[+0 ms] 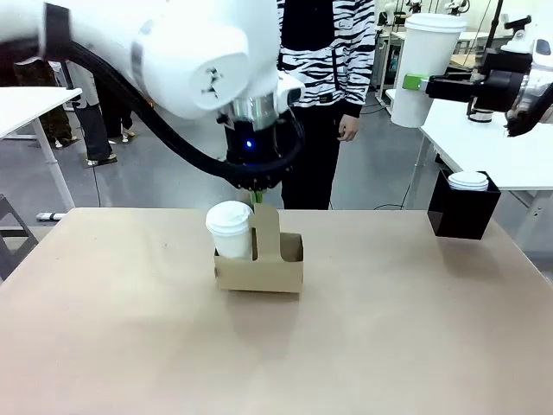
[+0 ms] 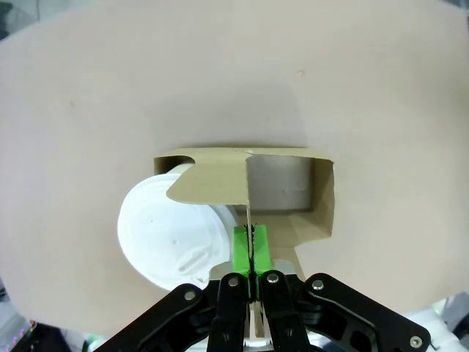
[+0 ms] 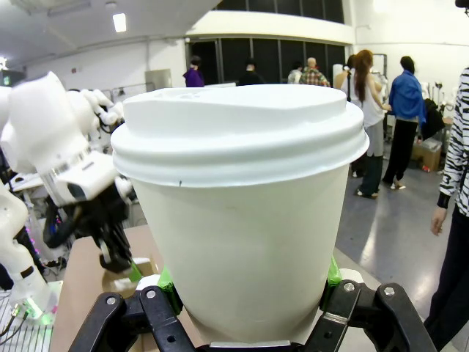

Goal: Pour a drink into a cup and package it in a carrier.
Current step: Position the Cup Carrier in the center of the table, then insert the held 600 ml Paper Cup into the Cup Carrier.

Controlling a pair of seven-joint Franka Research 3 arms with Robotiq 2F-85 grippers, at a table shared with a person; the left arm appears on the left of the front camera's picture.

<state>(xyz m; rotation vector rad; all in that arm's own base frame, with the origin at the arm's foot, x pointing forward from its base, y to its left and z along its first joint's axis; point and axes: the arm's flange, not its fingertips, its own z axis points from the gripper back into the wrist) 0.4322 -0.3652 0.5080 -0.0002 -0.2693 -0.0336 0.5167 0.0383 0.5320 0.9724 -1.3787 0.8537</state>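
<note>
At mid-table in the front view, the carrier (image 1: 259,270) holds one lidded cup (image 1: 230,229). In the left wrist view, the left gripper (image 2: 252,253) pinches the carrier from above. In the right wrist view, the right gripper (image 3: 249,286) clamps a second cup (image 3: 242,213), seemingly yet to be loaded.

at centre right we see a black box (image 1: 462,218) of white lids (image 1: 468,180) on the tan table (image 1: 415,346). top centre, a person in a zebra-striped top (image 1: 333,43) stands beyond it. white tables sit at far left (image 1: 22,104) and right (image 1: 492,160).
</note>
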